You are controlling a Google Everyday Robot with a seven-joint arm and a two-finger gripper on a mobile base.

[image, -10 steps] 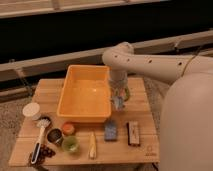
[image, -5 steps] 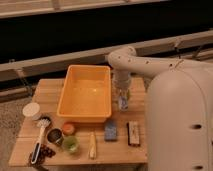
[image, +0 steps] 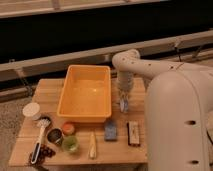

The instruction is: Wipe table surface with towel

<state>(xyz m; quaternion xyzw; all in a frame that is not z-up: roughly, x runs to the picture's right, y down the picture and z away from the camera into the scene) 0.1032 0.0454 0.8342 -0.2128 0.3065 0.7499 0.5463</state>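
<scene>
- Over the last second the robot body has swung further into the picture and now hides the right end of the counter. The tool has sunk slightly and moved a little to the right, away from the tub.
- The counter is a slatted wooden top, crowded along its near edge, with little bare wood left for wiping.
- The orange tub fills the middle back of the counter and looks empty.
- The arm bends over the tub's far right corner and drops straight down.
- The tool hangs just right of the tub's right wall, low over the counter. It is shut, but I cannot tell whether it is holding anything.
- Nothing reads plainly as the towel. My best guess is the blue-grey pad, which lies flat just in front of the tub's near right corner, near the tool but apart from it.
- A dark block lies just right of the pad, and a green cup stands with other small things to the left.
- Risks, as I judge them:
  - A descent here could clip the tub wall and shove the tub.
  - A sweep of the pad in either direction could push the block or the cup off the near edge, because both of these 2 neighbours sit close.
</scene>
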